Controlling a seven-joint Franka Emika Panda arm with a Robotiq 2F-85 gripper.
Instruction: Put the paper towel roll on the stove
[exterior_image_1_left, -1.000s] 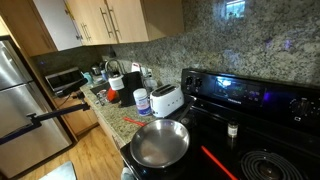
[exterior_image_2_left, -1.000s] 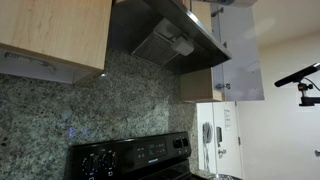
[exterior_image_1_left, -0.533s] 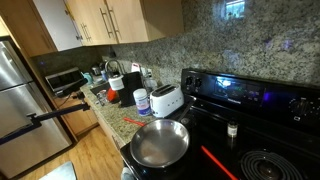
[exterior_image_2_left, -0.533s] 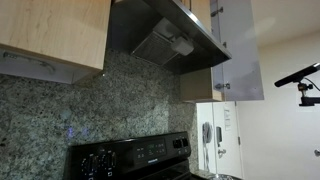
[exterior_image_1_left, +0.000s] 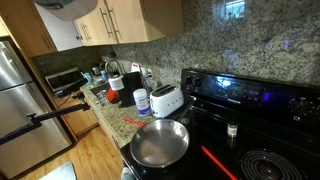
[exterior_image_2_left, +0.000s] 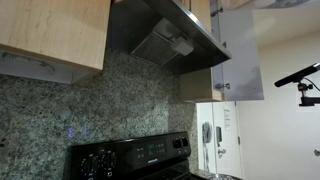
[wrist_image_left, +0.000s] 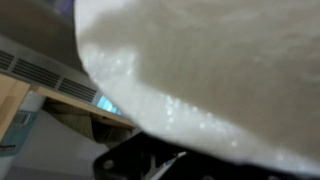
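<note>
The paper towel roll (wrist_image_left: 210, 70) is white in shiny wrap and fills most of the wrist view, pressed close to the camera. Its rounded underside shows at the top edge of an exterior view (exterior_image_1_left: 68, 5), high in front of the wooden cabinets. The gripper's fingers are hidden behind the roll, which hangs in the air in its hold. The stove (exterior_image_1_left: 262, 150) is a black coil-burner range with a blue-lit back panel, far below and to the right of the roll. Its back panel also shows in an exterior view (exterior_image_2_left: 130, 158).
A silver frying pan (exterior_image_1_left: 160, 143) sits on the stove's near burner, with a red utensil (exterior_image_1_left: 218, 163) and a small shaker (exterior_image_1_left: 232, 129) beside it. A white toaster (exterior_image_1_left: 166, 100) and white canister (exterior_image_1_left: 142, 101) stand on the granite counter. A range hood (exterior_image_2_left: 165, 35) hangs above.
The roll's white underside has come into view at the top left of an exterior view, where only cabinets showed before. Nothing on the stove or counter has moved.
</note>
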